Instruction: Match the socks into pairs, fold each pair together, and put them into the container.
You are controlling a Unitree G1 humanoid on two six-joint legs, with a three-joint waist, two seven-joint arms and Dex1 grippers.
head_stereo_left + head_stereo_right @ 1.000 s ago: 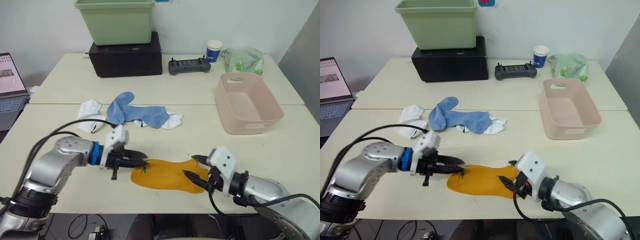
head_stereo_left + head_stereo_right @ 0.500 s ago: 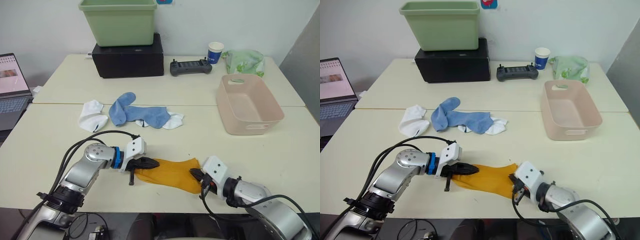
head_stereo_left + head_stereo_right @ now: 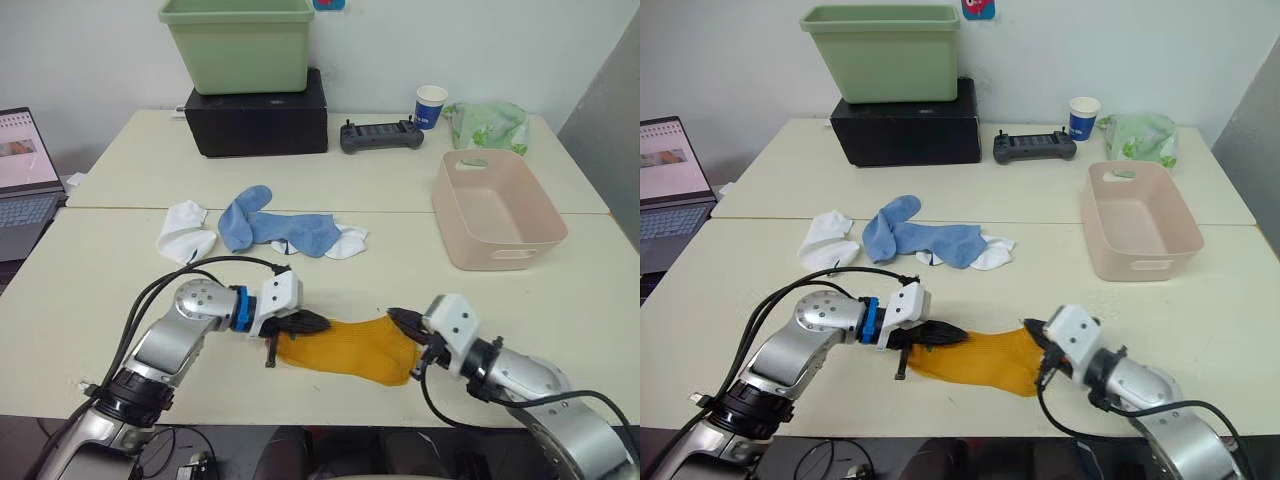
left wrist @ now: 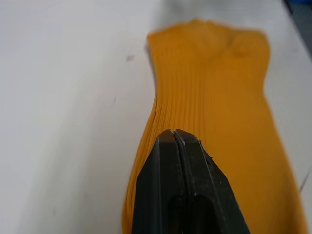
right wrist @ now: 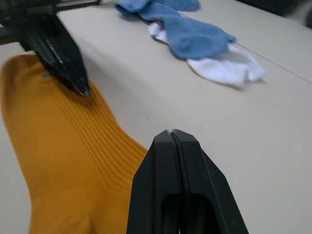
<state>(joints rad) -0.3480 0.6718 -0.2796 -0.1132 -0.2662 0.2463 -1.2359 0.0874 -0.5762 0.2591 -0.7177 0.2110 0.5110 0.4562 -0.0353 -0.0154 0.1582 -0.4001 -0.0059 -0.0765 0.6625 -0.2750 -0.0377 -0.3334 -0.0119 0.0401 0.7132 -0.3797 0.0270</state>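
step in hand: fold of the mustard-orange ribbed knit socks (image 3: 345, 346), which look stacked as one pair, flat on the cream table (image 3: 90, 270).

l gripper (image 3: 318, 323): black fingers pressed together, no gap in l wrist view; tips over the near end of the orange fabric. pinching the edge or just lying on top — can't tell.

r gripper (image 3: 403, 320): fingers likewise closed tight in r wrist view, tips at the far end of the same socks. whether cloth is caught betw them — can't tell either.

so orange pair spans betw the two sets of fingertips, one end at each.

other socks well beyond both tips: two light blue soft ankle socks (image 3: 272, 226) heaped together, small white sock (image 3: 184, 231) beside them on l-arm side, second white sock (image 3: 348, 240) tucked at the blue heap's other end. pale pink rectangular plastic tub (image 3: 497, 207) sits well out past r fingertips, nothing seen inside.

judgement: first pair of three, early in task. next move prob needs one end lifted & carried over to the other w/o the layers sliding apart, then a grip through the full bundle for the carry to the tub.
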